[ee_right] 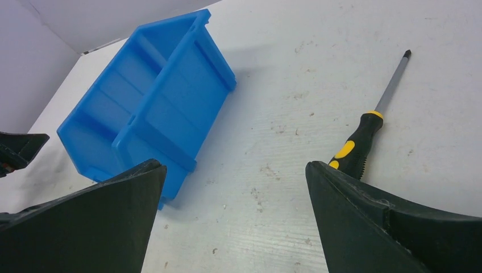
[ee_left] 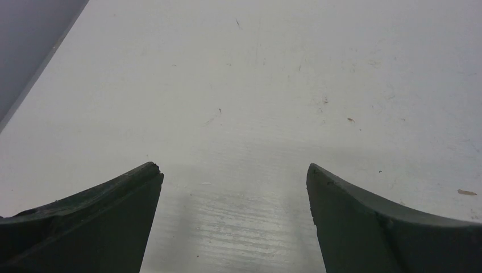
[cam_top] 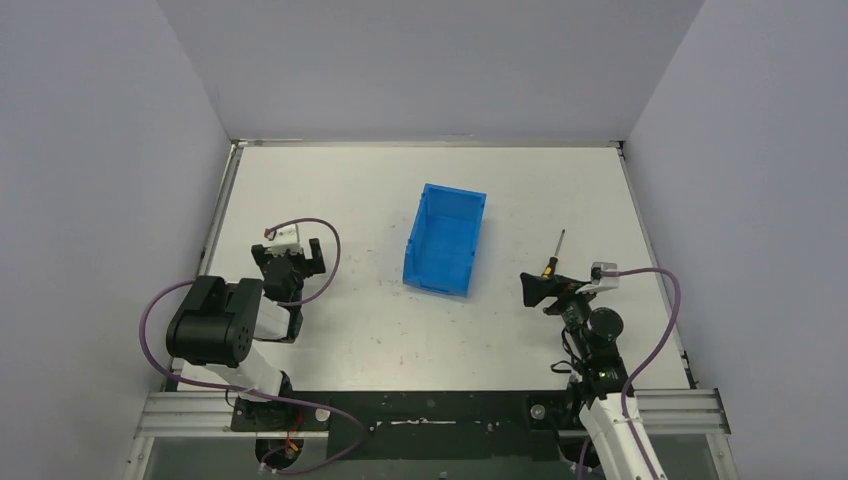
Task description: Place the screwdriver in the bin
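In the top view, the bin was seen standing near the middle of the table. The screwdriver was laid flat on the table to its right, apart from it. The right fingers were spread wide just beside its handle, with nothing held.

In the left wrist view, the left fingers were spread open above the table, with nothing gripped.

In the right wrist view, the screwdriver's black-and-yellow handle was seen just beside one finger, and the bin was seen further left.

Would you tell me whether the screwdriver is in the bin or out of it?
Out: the screwdriver lies flat on the table, apart from the empty bin.
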Tool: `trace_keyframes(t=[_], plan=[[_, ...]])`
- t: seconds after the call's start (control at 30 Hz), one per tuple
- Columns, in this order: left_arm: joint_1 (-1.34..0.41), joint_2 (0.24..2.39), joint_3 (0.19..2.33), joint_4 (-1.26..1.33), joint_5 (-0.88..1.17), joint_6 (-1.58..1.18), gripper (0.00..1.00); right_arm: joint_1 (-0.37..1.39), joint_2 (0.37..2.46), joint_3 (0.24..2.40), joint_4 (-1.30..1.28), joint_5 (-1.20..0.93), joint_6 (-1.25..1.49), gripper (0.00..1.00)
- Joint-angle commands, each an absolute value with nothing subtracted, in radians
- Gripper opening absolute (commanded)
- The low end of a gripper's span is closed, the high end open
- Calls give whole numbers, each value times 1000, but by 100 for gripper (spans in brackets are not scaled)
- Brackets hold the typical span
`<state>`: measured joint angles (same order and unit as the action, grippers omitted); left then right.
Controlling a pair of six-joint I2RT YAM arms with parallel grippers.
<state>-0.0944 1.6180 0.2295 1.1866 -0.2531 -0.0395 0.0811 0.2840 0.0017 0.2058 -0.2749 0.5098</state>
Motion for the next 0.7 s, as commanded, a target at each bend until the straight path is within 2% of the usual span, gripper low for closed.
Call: trace_keyframes(t=[0.0,0.2,0.3,0.5,0.67], plan=[[-87,1611,250,1218,-242,-32,97,84,303,11,240,-233,509,100],[-87,1612,250,1218,-242,-31,97,84,404,158,230,-175,534,100],[-87,1612,251,1217,-242,-31,97,84,539,313,102,-91,490,100],[-87,1612,251,1218,-242,-31,97,81,1044,744,-394,171,422,100],[-87,1613,251,1218,-242,-31,97,73,1386,896,-506,160,374,100]])
